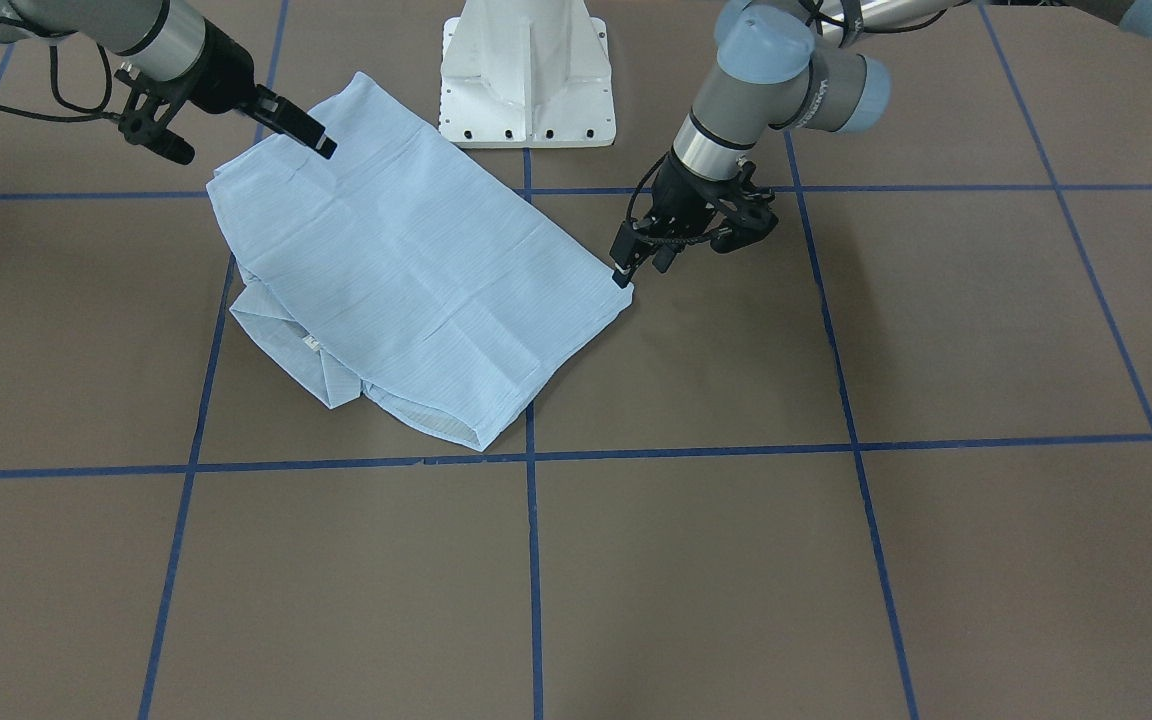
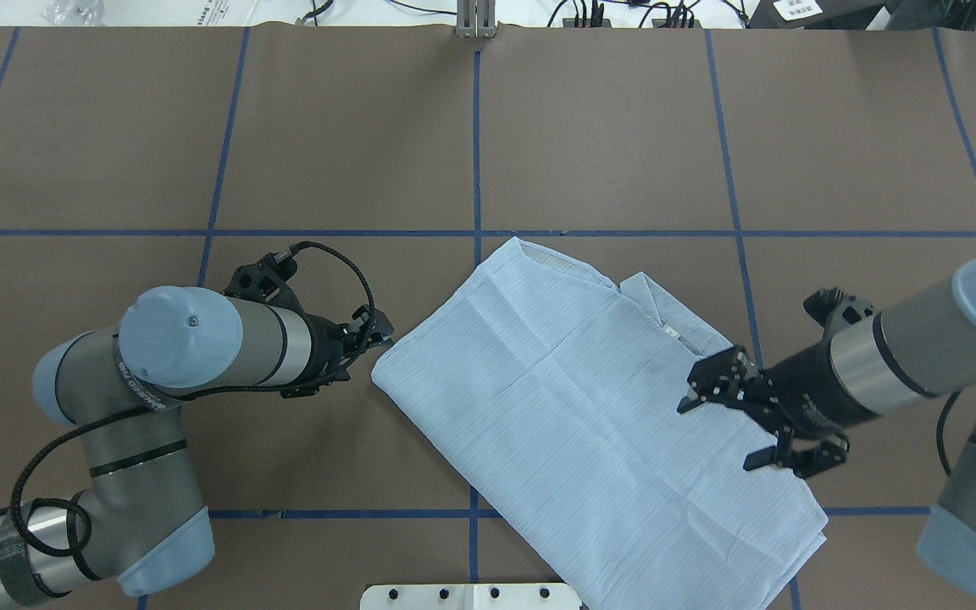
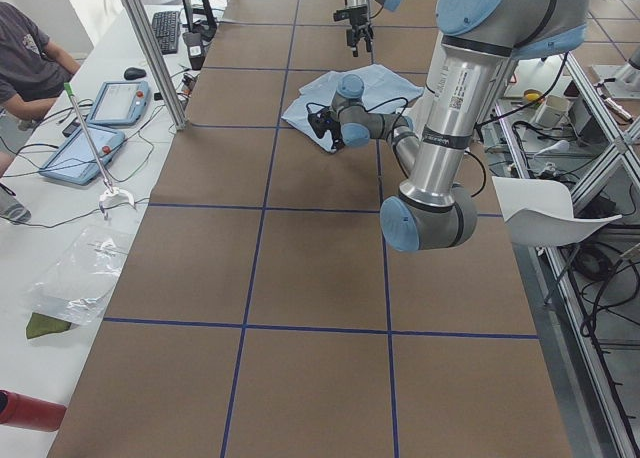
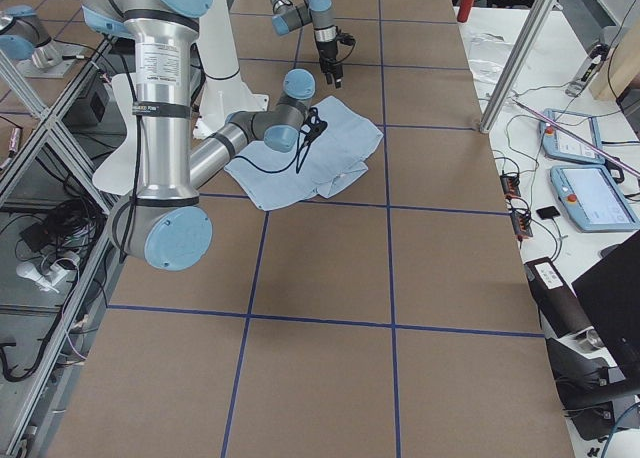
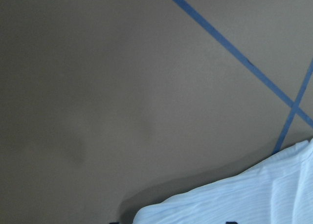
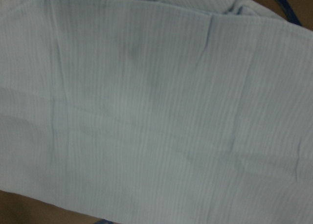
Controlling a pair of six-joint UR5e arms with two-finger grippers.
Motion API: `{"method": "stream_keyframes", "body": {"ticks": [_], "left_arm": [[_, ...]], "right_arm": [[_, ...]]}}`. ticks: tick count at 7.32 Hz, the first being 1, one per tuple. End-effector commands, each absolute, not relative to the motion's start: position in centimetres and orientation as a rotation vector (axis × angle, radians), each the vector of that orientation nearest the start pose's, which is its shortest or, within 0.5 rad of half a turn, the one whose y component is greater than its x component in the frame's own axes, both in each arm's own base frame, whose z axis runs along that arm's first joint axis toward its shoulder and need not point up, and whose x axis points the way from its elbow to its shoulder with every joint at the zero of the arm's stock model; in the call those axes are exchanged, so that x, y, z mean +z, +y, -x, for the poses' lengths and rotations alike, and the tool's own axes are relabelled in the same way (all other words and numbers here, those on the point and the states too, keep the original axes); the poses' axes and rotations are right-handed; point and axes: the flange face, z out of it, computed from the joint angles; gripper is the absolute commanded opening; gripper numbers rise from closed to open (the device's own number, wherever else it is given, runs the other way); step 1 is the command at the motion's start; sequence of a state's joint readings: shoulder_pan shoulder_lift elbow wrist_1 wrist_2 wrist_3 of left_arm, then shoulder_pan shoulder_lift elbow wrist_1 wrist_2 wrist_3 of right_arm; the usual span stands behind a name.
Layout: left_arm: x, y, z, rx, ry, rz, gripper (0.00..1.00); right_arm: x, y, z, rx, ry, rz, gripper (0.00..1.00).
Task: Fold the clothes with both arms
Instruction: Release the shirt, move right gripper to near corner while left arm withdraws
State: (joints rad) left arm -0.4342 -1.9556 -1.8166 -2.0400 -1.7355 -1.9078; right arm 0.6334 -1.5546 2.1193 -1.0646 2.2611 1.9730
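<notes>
left pincer (image 1: 642, 270) spread beside corner of shirt (image 1: 406, 270), right pincer (image 2: 716, 435) spread over it, likely lining up fold grips

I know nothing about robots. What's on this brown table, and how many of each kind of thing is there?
Thin pale-blue striped shirt, folded flat: 1
Silver-grey jointed robot arms with light-blue caps, left and right: 2
White pedestal base: 1
Total: 4
</notes>
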Motion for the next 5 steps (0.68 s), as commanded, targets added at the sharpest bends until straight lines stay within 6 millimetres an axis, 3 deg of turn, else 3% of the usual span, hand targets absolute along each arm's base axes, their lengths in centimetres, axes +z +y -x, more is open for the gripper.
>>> {"method": "stream_keyframes", "body": {"ticks": [1,2,5], "left_arm": [[28.4,-35.4,-52.5,-0.585,1.099,0.106,0.74],[28.3,-35.9,-53.7,-0.586,1.091,0.106,0.72],[28.6,-35.7,-54.2,-0.588,1.083,0.104,0.57]], "right_arm": [[33.5,-37.8,31.0,0.556,-1.129,0.380,1.00],[34.7,-38.7,31.2,0.541,-1.115,0.334,1.00],[34.9,-39.6,31.6,0.570,-1.109,0.285,1.00]]}}
